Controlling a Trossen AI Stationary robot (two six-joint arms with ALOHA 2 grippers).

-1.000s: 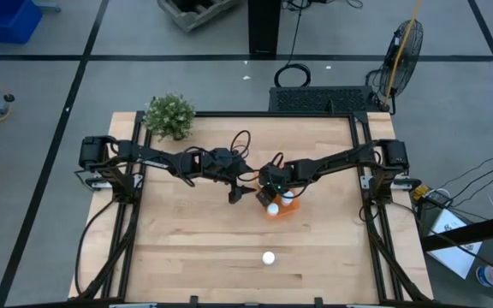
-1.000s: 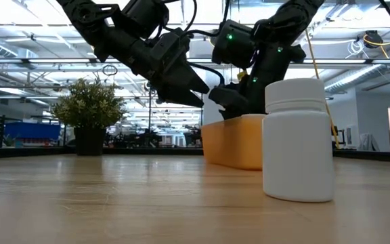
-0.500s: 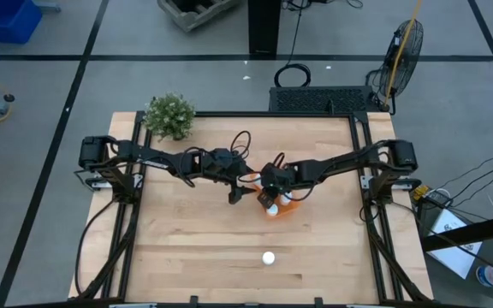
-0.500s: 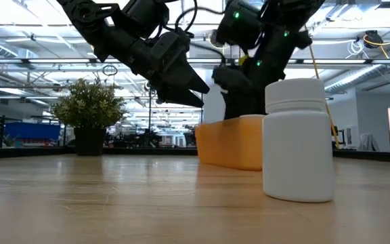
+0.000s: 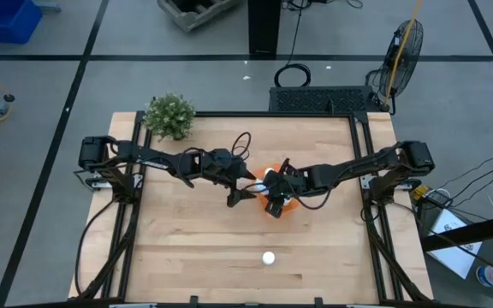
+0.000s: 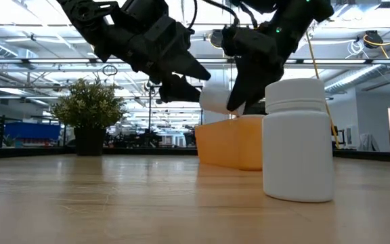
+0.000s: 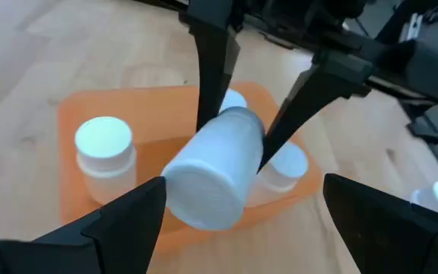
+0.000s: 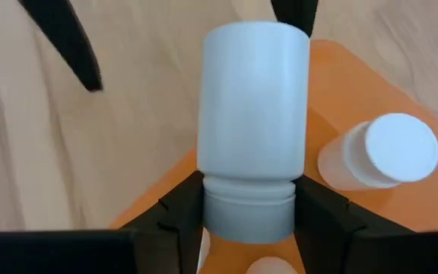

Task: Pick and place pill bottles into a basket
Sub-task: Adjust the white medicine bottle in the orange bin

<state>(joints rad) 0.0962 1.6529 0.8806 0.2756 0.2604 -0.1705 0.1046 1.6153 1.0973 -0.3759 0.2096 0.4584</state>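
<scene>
Held pill bottle point(image 8: 255, 122): white, tipped on its side in mid-air above the basket point(image 7: 71, 122), pinched at the cap end between the right gripper's fingers point(image 8: 169, 213). Same bottle in the left wrist view point(image 7: 213, 167), flat base toward that camera, just over the orange rim; in the low view point(image 6: 215, 100), a white shape hanging above the basket's near wall point(image 6: 232, 142).

Basket: bright orange, shallow, near the middle of the table point(image 5: 187, 248). Inside, 1 upright bottle point(image 7: 105, 148) at one end, white cap up; at least 2 more white caps point(image 7: 287, 164) partly hidden behind the held bottle, exact count not clear.

Right gripper point(image 5: 272, 198): over the basket, reaching in from the table's right side, jaws clenched on the held pill bottle.

Left gripper point(image 5: 245, 184): just beside the basket on its left, close to the right gripper, jaws spread wide and released, nothing between the fingers point(image 7: 120, 217).

Lone pill bottle point(image 5: 269, 257): upright on the bare wood well apart from the basket, toward the table's front edge; large in the low view's foreground point(image 6: 298, 139).

Potted plant point(image 5: 169, 116): green, bushy, at the far left corner of the table, just behind the left arm.
</scene>
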